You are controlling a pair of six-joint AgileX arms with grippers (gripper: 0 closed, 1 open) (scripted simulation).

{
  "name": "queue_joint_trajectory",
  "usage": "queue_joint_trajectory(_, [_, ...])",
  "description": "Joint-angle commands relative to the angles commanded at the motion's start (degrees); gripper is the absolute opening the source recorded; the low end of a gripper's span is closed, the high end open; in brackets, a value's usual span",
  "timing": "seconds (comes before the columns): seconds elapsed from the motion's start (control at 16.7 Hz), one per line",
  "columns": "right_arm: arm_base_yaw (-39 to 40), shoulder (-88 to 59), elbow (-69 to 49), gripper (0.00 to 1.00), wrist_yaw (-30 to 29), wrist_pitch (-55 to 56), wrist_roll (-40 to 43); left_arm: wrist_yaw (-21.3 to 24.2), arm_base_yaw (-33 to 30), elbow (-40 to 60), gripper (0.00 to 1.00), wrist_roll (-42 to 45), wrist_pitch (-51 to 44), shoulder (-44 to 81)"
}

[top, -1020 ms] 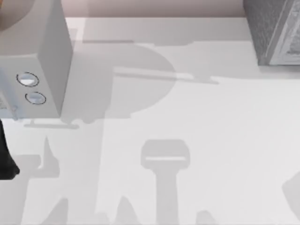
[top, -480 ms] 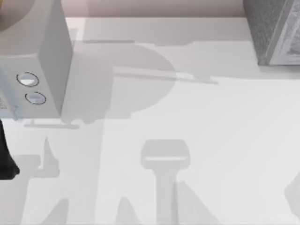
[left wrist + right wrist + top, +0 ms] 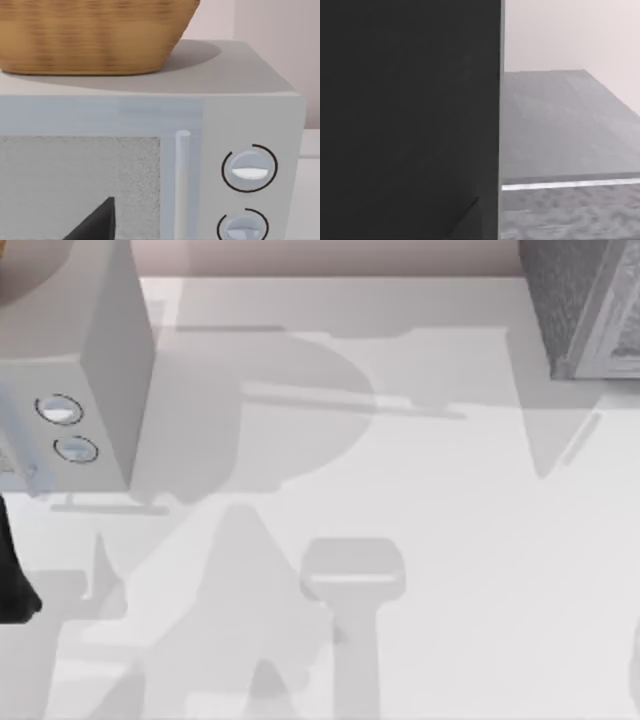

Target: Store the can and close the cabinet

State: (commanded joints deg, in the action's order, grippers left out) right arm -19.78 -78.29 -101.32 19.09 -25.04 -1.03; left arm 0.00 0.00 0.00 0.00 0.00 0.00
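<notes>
The can is out of view. The cabinet (image 3: pixel 580 310) is a dark grey textured box at the table's far right corner, with a pale panel (image 3: pixel 625 335) along its front. In the right wrist view a grey textured surface (image 3: pixel 560 130) with a white line lies beside a flat dark face (image 3: pixel 410 115). My left arm (image 3: pixel 15 580) is a black shape at the table's left edge. My left gripper (image 3: pixel 95 225) pokes in as a dark wedge close to the glass door of a grey microwave (image 3: pixel 250 100).
The microwave (image 3: pixel 70 350) stands at the far left of the table, with a vertical door handle (image 3: pixel 182 185) and two round knobs (image 3: pixel 60 410). A wicker basket (image 3: pixel 90 35) sits on top of it. Arm shadows fall across the white table (image 3: pixel 450 540).
Broad shadows have swept over the table's front and right. The pale panel on the cabinet's front has stayed where it was. The left arm has stayed put.
</notes>
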Motion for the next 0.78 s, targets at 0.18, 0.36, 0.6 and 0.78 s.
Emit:
queue_joint_trajectory(0.18, [14.14, 0.97, 0.11, 1.00, -14.14, -0.14, -0.27, 0.00, 0.00, 0.00, 1.00, 0.00, 0.00, 0.00])
queue_joint_trajectory(0.36, [28.25, 2.40, 0.48, 1.00, -28.19, 0.03, -0.75, 0.00, 0.00, 0.00, 1.00, 0.00, 0.00, 0.00])
queue_joint_trajectory(0.6, [41.33, 3.79, 1.61, 1.00, -41.22, -0.05, -0.50, 0.00, 0.00, 0.00, 1.00, 0.00, 0.00, 0.00])
queue_joint_trajectory(0.78, [45.05, 4.28, 2.76, 1.00, -44.88, -0.27, -0.15, 0.00, 0.00, 0.00, 1.00, 0.00, 0.00, 0.00])
